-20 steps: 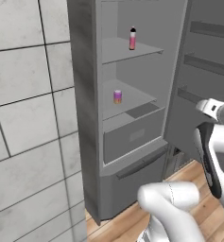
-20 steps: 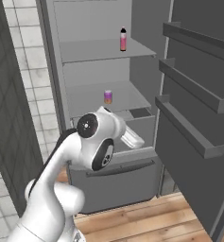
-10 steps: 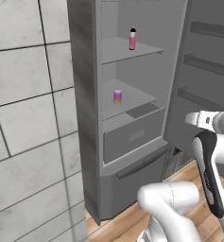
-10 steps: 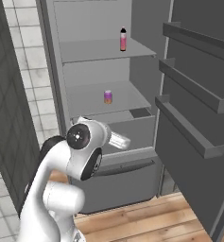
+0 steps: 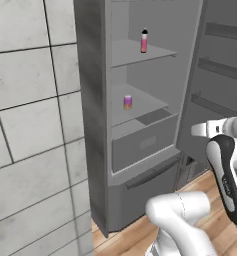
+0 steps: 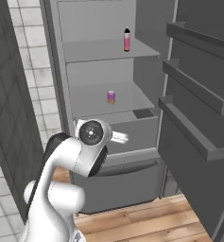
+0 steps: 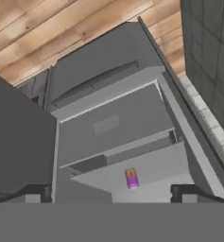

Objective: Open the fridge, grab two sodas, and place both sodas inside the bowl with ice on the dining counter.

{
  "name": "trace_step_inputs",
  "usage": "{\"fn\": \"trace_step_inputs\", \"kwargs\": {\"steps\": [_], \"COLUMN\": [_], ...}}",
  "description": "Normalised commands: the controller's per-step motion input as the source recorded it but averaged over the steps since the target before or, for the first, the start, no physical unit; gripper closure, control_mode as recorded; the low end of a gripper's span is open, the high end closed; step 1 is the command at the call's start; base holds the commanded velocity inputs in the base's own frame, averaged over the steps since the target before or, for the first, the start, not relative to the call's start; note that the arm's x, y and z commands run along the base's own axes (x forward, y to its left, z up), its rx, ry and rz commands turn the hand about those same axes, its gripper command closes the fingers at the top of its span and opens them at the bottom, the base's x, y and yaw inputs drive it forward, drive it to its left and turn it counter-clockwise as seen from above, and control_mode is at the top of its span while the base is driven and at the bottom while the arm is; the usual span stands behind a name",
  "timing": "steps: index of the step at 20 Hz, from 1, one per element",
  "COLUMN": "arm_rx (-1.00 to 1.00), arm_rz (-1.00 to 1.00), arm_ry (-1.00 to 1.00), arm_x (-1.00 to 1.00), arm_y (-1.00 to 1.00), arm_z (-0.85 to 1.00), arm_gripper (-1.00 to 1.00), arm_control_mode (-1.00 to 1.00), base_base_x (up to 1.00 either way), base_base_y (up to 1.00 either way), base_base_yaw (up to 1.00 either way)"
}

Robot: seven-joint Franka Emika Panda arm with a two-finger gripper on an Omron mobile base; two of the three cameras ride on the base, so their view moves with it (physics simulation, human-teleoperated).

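Tiled wall, wood floor around you; fridge [image 6: 108, 142] standing open, so first step is looking done; pink bottle [image 6: 126, 39] sitting on upper shelf, can [image 6: 111, 97] on middle shelf; jaws' state — cannot tell; both sodas still awaiting grabbing.

Open grey fridge, shelves reachable from the front

The tall matte grey fridge [image 6: 56, 71] stands open; its door with three ledges [image 6: 198, 108] flanks the right. The slim pink bottle [image 6: 126, 39] and the short purple-pink can [image 6: 111, 97] each stand alone on their shelves, with free room all around. The lower drawer [image 5: 142, 145] is closed.
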Motion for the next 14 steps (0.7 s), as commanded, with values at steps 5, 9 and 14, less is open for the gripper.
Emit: {"fn": "trace_step_inputs", "kwargs": {"steps": [5, 9, 14], "arm_rx": [0.00, 0.00, 0.00], "arm_rz": [0.00, 0.00, 0.00], "arm_ry": [0.00, 0.00, 0.00], "arm_x": [0.00, 0.00, 0.00], "arm_y": [0.00, 0.00, 0.00], "arm_z": [0.00, 0.00, 0.00], "arm_gripper": [-1.00, -1.00, -1.00], "arm_control_mode": [1.00, 1.00, 1.00], "base_base_x": [0.00, 0.01, 0.11], "base_base_y": [-0.15, -0.02, -0.31], "base_base_yaw": [0.43, 0.15, 0.10]}}
